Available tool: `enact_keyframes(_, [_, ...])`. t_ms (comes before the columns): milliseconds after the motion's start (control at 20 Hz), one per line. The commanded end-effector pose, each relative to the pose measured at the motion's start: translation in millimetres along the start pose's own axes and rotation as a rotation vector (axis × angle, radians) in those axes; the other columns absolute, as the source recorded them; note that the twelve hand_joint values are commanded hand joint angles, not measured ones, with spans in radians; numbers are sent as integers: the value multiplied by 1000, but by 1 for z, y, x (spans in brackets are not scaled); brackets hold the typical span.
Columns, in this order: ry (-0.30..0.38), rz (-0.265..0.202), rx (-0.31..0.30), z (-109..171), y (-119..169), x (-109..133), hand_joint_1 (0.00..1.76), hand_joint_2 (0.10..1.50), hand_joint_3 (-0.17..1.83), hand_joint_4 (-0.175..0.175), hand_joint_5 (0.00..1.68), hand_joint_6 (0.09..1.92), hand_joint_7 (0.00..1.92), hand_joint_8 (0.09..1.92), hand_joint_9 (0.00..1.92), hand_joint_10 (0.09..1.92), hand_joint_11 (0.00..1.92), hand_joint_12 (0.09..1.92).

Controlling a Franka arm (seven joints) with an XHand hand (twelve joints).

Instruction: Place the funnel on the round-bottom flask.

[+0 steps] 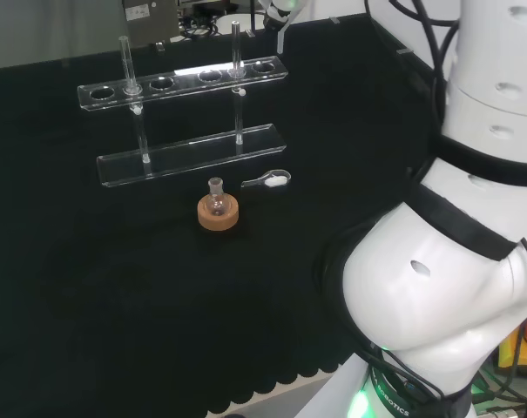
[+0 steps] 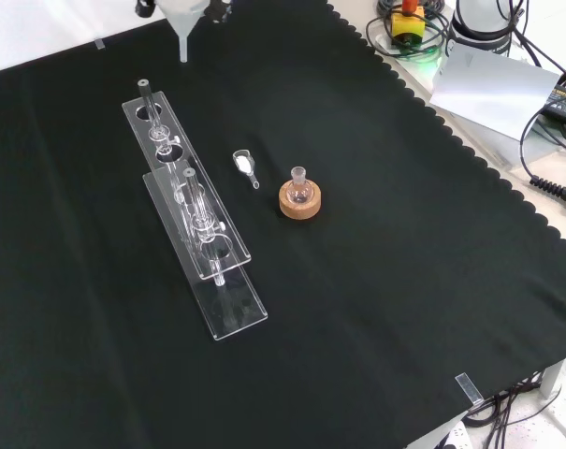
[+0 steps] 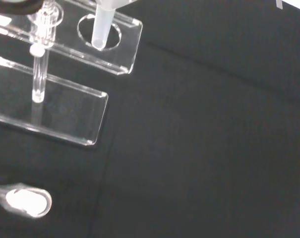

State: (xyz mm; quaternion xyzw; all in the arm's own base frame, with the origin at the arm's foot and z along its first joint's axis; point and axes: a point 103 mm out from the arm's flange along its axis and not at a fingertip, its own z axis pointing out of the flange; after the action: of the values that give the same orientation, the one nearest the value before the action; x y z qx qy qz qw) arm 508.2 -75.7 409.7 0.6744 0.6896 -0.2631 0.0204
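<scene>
Funnel (image 2: 182,21) hanging at top left of front view, above rack (image 2: 195,217). Flask (image 2: 299,191) sitting on cork stand (image 2: 299,202) mid-frame. Finger state: cannot tell.

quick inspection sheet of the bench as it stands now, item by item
surface: black cloth covers the bench, scalloped along its edges
job's things: round-bottom flask upright on a cork ring, neck bare; funnel up at the front view's top edge, stem pointing down, well away from the flask
clutter: clear tube rack with two glass tubes standing in it; small scoop holding white powder, lying between rack and flask
hand: fingers cannot be made out
cables: black cables off the cloth at the front view's right
surroundings: grey sheet beside the cables; white arm links at the head view's right
</scene>
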Motion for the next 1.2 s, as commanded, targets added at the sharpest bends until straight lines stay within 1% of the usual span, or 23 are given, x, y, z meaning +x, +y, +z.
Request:
enact_keyframes(50, [-32, 14, -10, 6, -62, 34, 809, 747, 540, 12, 643, 561, 619, 693, 1100, 559, 487, 1275])
enact_keyframes(300, [-42, -11, 10, 24, -77, 64, 815, 745, 544, 12, 642, 564, 619, 694, 1100, 560, 488, 1275])
enact_keyframes(450, [-50, -31, 26, 37, -77, 81, 816, 745, 547, 11, 643, 566, 621, 694, 1101, 560, 490, 1275])
enact_keyframes(600, [-59, -45, 38, 43, -75, 93, 818, 744, 549, 11, 643, 568, 625, 696, 1101, 560, 491, 1275])
enact_keyframes(1050, [-75, -107, 68, 63, -69, 122, 822, 740, 559, 10, 645, 573, 630, 695, 1102, 559, 494, 1274])
enact_keyframes(1200, [-77, -113, 75, 67, -67, 126, 823, 739, 562, 9, 644, 574, 631, 694, 1102, 559, 496, 1273])
